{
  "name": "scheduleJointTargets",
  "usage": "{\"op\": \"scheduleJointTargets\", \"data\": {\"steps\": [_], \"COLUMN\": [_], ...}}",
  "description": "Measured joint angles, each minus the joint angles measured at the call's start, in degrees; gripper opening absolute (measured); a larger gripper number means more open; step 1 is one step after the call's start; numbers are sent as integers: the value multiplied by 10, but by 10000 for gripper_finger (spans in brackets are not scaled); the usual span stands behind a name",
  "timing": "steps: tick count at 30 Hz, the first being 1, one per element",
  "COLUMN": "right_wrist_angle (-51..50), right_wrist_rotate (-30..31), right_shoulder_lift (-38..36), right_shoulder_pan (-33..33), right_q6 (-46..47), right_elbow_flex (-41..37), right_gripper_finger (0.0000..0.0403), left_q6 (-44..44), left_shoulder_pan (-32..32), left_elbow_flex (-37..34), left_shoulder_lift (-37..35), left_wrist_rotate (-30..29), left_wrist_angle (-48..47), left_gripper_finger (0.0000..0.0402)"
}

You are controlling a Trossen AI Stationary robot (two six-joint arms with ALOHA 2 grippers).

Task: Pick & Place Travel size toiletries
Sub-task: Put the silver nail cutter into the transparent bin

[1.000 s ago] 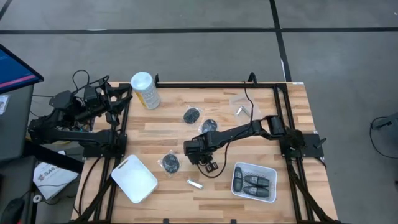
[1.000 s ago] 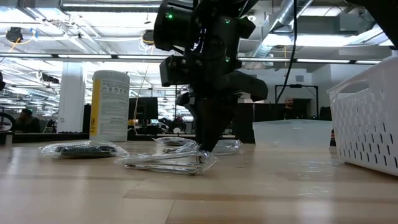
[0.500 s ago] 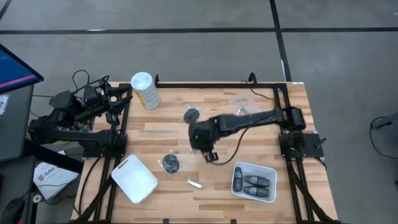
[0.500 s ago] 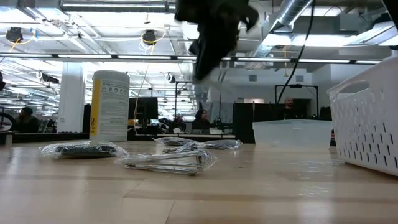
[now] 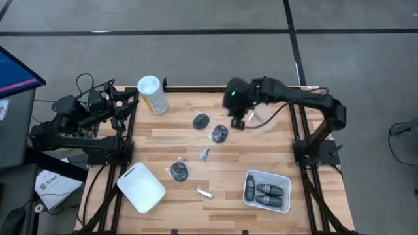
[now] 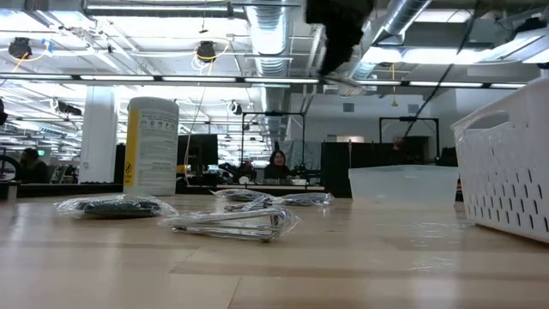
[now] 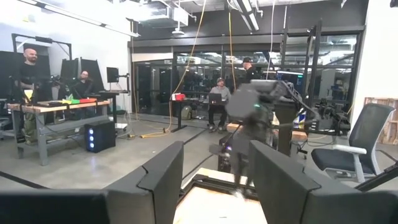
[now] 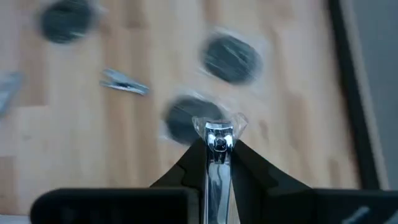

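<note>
On the wooden slatted tabletop (image 5: 274,153) dark discs remain — the right end effector (image 8: 219,138), raised at the far side, grips a shiny silver metal piece (image 8: 217,163) — next, in my judgement, carriage to the clear plastic container.

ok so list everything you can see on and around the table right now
round discs: three, dark, in clear wrap; two mid-table, one nearer the front
metal pieces on the table: two, silver; one mid-table, one near the front edge
metal piece: one, shiny silver, held in the right gripper
basket: one, white, front right, holding dark grey capsules
canister: one, pale yellow, white lid, back left
tray: one, white, front left
table: one, light wood
right gripper: raised above the table's back right, shut on the metal piece
left gripper: parked off the table's left side, open
</note>
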Motion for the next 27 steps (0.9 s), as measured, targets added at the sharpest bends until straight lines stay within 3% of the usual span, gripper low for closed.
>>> {"op": "scheduleJointTargets", "data": {"steps": [7,12,20,27], "right_wrist_angle": [11,70,153,192], "right_wrist_rotate": [38,40,39,38], "right_shoulder_lift": [-70,-91,-88,-88], "right_shoulder_pan": [-115,-166,-202,-200], "right_q6": [30,71,123,153], "right_elbow_flex": [-108,-214,-349,-407], "right_gripper_finger": [45,44,46,47], "left_q6": [0,0,0,0], "left_shoulder_pan": [0,0,0,0], "left_elbow_flex": [0,0,0,0], "left_shoulder_lift": [0,0,0,0], "left_wrist_rotate": [0,0,-2,-8], "left_wrist_angle": [0,0,0,0], "left_gripper_finger": [177,177,177,177]}}
